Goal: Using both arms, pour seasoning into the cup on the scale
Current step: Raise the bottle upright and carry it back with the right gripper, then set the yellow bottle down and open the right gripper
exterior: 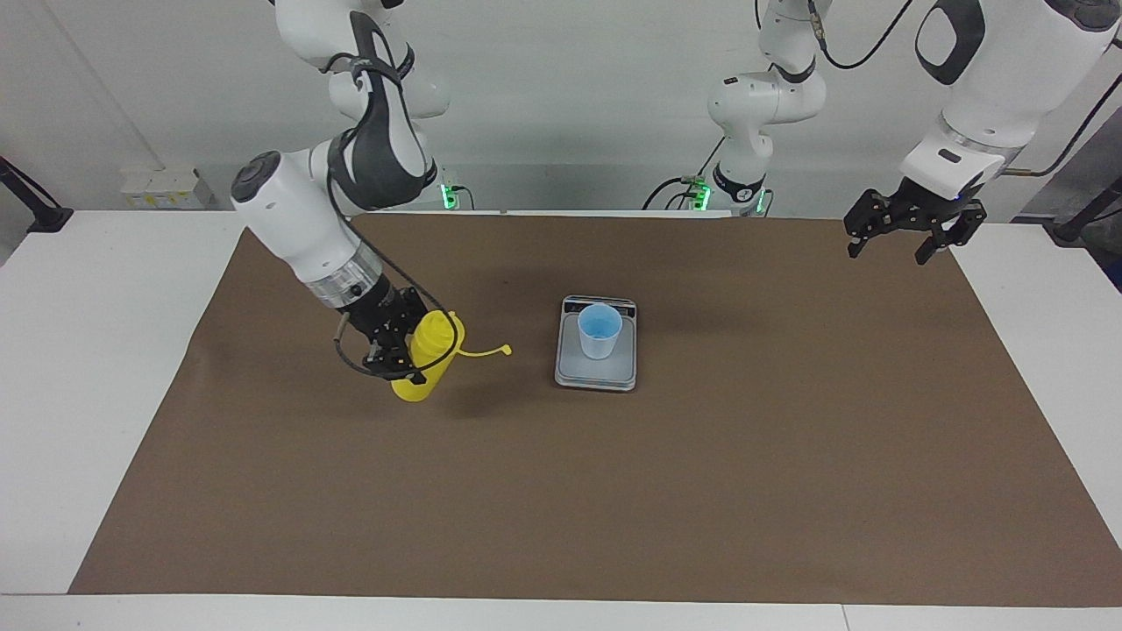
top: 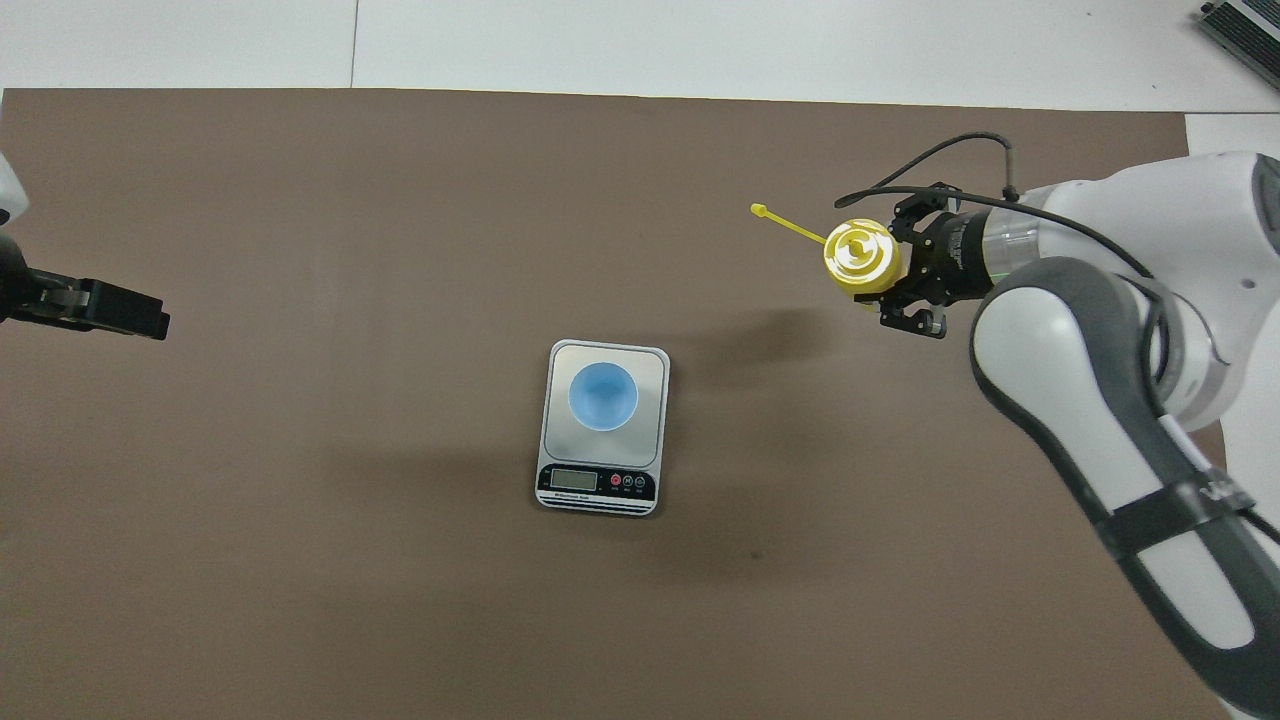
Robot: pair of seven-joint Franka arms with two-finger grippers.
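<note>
Spreading across a white table, brown mat covering nearly all of the working surface, with a pale wall standing at the robots' end.

Reaching in from its base, right arm slanting down over the mat toward the right arm's end of the table. Waiting raised over the mat's edge at the other end, left arm, well apart from everything else.

Lying flat near the mat's middle, small silver kitchen scale, its dark display strip turned toward the robots. Standing upright on the weighing plate, light blue translucent cup, open mouth up.

Clenching sideways on the yellow seasoning bottle, right gripper, fingers pressed to the bottle's body. Held nearly upright with a slight tilt, bottle well apart from the scale, toward the right arm's end of the table; from the overhead view, ribbed nozzle top facing up at the camera. The base is clear of the mat. Sticking out sideways toward the scale, thin tethered cap.

Hanging with fingers spread and holding nothing, left gripper.
</note>
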